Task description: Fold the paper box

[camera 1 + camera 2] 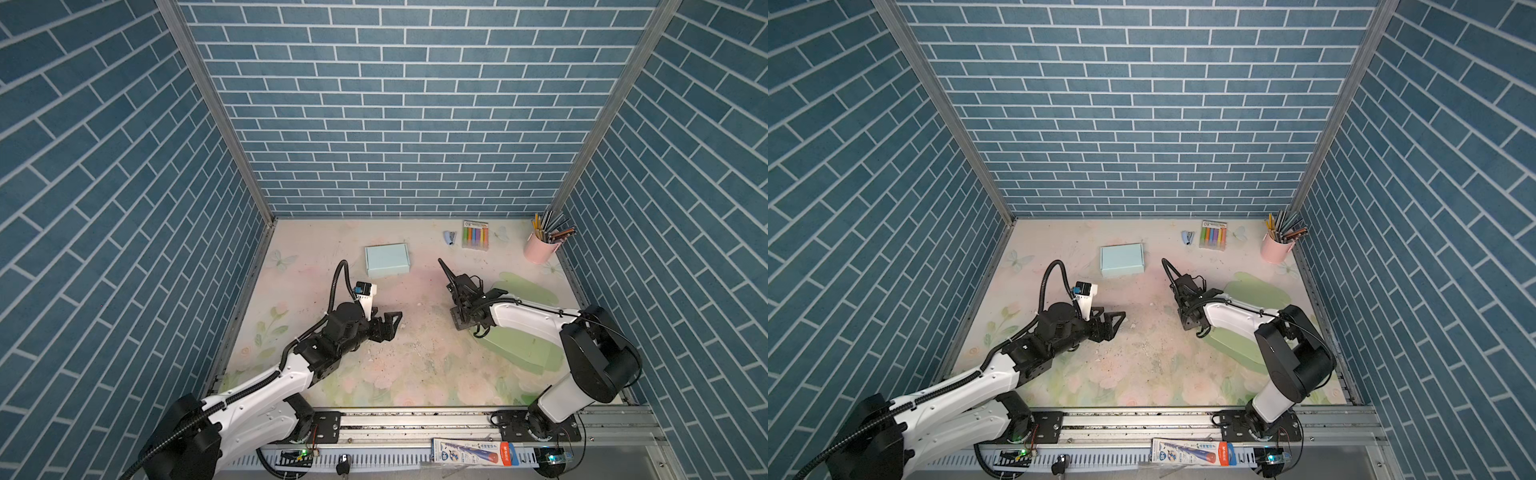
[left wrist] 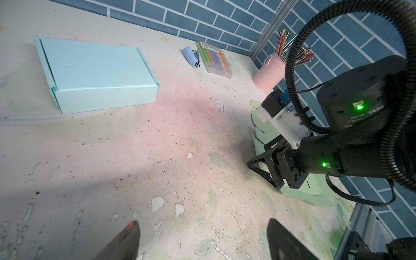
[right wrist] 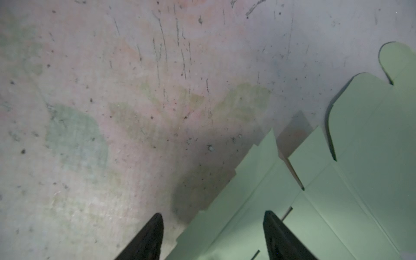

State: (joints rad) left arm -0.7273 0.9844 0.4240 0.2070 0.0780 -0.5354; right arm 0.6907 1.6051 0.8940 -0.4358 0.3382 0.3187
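The paper box is a flat, unfolded pale green sheet lying on the right of the table. It also shows in the left wrist view and the right wrist view. My right gripper points down at the sheet's left edge. In the right wrist view the right gripper is open, with one finger over the bare table and the other over the sheet. My left gripper is open over bare table near the middle and holds nothing.
A closed light blue box sits towards the back, left of centre. At the back right are a small stapler, a marker pack and a pink cup of pencils. Brick-pattern walls enclose three sides.
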